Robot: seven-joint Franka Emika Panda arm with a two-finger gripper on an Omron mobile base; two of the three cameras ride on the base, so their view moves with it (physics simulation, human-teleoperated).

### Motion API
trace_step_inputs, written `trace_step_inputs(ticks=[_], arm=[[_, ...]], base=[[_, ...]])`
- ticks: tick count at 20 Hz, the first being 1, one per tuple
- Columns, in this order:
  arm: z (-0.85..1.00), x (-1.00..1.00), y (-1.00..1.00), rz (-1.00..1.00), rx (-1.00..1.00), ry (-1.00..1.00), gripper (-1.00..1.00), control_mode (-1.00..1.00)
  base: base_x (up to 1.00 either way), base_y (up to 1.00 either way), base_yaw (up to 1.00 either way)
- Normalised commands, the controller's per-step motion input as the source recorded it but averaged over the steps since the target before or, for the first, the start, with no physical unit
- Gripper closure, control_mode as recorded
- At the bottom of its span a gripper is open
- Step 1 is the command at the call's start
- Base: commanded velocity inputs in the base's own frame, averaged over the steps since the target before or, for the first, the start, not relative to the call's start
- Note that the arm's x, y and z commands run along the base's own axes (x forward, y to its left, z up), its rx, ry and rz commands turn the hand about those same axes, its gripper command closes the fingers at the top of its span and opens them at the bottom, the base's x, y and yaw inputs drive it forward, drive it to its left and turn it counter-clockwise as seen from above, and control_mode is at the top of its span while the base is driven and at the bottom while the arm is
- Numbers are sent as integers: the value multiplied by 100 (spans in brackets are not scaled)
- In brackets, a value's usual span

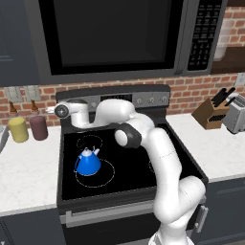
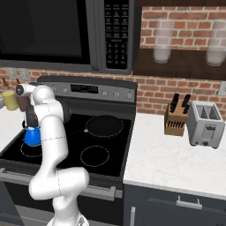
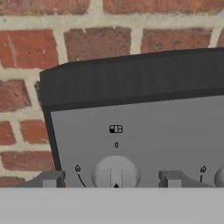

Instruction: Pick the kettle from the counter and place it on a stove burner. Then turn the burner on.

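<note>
The kettle stands upright on the black cooktop glass, at about 9 o'clock from the cooktop's middle in the left base view. It sits on the left part of the stove burner, the largest outlined circle, so the placing part looks done and the bench no longer carries it.

The arm reaches up and back toward the stove's rear control panel. In the hand view the claw faces that panel squarely, its two fingertips spread apart at 7 and 5 o'clock with nothing between them. A round grey knob lies straight ahead, centred in the gap, which fits lining up to close on it and twist. A second knob shows at the 4 o'clock edge. Whether this is the kettle's burner knob I cannot tell.
</note>
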Motion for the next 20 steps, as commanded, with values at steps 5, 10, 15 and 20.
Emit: trace_step_inputs(ticks=[5, 10, 15, 20], arm=[[0, 0, 0, 0, 0, 0, 100, -100], [0, 0, 0, 0, 0, 0, 100, -100], [0, 0, 0, 8, -8, 0, 100, -100], [0, 0, 9, 12, -23, -1, 100, -100]], base=[[0, 0, 0], [0, 0, 0], [0, 0, 0], [0, 0, 0]])
